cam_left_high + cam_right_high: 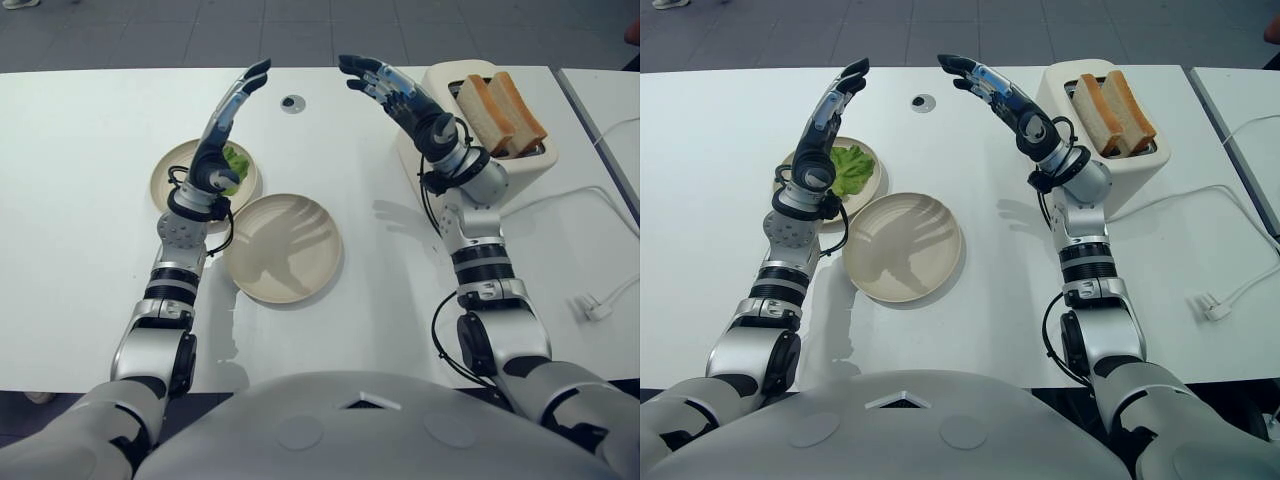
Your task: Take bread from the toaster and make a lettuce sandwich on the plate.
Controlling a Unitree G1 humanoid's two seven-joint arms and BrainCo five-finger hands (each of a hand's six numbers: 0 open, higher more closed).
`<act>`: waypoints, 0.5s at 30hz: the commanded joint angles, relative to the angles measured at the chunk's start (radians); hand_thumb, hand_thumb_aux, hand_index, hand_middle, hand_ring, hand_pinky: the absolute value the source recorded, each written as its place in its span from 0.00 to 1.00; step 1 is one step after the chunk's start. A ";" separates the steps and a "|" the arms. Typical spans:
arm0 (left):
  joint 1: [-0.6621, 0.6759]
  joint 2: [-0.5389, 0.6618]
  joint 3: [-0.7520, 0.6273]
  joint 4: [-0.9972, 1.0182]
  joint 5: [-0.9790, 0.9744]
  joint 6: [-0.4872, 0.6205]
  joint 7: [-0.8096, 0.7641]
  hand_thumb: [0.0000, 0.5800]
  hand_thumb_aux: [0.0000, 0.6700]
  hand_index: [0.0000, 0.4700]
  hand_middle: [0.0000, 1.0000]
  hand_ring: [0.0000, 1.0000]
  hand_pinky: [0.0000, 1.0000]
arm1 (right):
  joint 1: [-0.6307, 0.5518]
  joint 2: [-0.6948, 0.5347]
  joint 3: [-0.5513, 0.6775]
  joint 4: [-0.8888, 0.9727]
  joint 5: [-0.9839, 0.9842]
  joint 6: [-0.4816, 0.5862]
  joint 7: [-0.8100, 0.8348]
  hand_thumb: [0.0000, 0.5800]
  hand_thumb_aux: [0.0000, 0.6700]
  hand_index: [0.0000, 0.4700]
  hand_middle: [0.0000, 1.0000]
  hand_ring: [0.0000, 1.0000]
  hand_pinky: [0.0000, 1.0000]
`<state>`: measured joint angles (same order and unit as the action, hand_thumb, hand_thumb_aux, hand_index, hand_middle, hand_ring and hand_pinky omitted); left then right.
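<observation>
The round beige plate (283, 250) sits nearest, the green lettuce leaf (852, 168) on a smaller beige dish (165, 172) under the left hand (228, 125), two toasted bread slices (500, 112) standing in the cream toaster (505, 178) beside the right hand (395, 90) (both hands outstretched, holding nothing).

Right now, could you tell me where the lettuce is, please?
The lettuce lies on the small plate on the left, partly behind the left hand, beyond the larger plate.
</observation>
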<state>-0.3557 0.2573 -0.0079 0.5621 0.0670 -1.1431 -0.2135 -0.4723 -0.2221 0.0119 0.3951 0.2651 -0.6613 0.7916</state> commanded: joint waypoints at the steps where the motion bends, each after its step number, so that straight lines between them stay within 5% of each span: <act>1: -0.002 0.007 -0.013 -0.008 -0.007 0.007 -0.009 0.00 0.00 0.00 0.00 0.00 0.00 | 0.011 -0.010 0.006 -0.028 0.007 0.015 0.004 0.00 0.00 0.00 0.00 0.00 0.00; 4: 0.003 0.011 -0.029 -0.041 -0.076 0.018 -0.035 0.00 0.00 0.00 0.00 0.00 0.00 | 0.041 -0.048 -0.008 -0.152 0.050 0.061 0.015 0.00 0.00 0.00 0.00 0.00 0.00; 10: -0.018 0.017 -0.026 -0.016 -0.046 0.022 -0.045 0.00 0.00 0.00 0.00 0.00 0.00 | 0.123 -0.338 -0.195 -0.408 -0.078 0.099 -0.031 0.00 0.00 0.00 0.00 0.00 0.00; 15: -0.019 0.017 -0.024 -0.013 -0.005 0.016 -0.034 0.00 0.00 0.00 0.00 0.00 0.00 | 0.186 -0.570 -0.343 -0.288 -0.385 0.121 -0.169 0.00 0.00 0.00 0.00 0.00 0.00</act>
<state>-0.3712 0.2653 -0.0312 0.5415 0.0431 -1.1276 -0.2487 -0.3217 -0.7070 -0.2976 0.0366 -0.0076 -0.5615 0.6651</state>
